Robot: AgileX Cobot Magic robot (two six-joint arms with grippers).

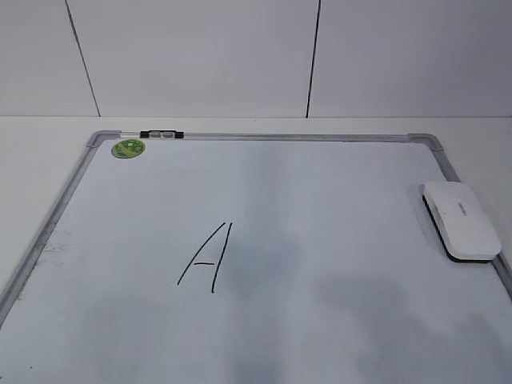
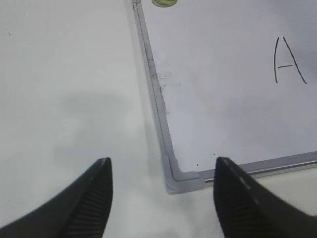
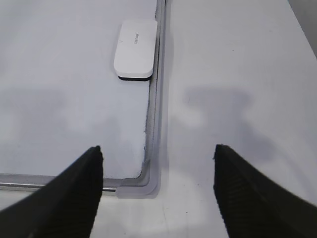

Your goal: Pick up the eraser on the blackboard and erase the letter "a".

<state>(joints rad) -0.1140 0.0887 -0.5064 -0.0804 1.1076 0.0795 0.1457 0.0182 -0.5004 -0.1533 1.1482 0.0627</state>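
Observation:
The blackboard [image 1: 272, 137] is a white dry-erase board with a grey frame, lying flat on the table. A tall capital "A" [image 1: 208, 256] in black marker is near its middle. No small letter "a" shows in any view. The white eraser [image 1: 462, 218] lies on the board against its right frame, and also shows in the right wrist view [image 3: 134, 48]. My left gripper [image 2: 162, 161] is open and empty above the board's near left corner [image 2: 183, 176]. My right gripper [image 3: 157, 148] is open and empty above the near right corner [image 3: 143, 186]. Neither gripper shows in the exterior view.
A round green sticker [image 1: 128, 147] sits in the board's far left corner, beside a small dark clip [image 1: 160, 134] on the top frame. Faint marker smudges [image 2: 163, 77] lie along the left frame. The white table [image 2: 64, 99] surrounds the board; a tiled wall stands behind.

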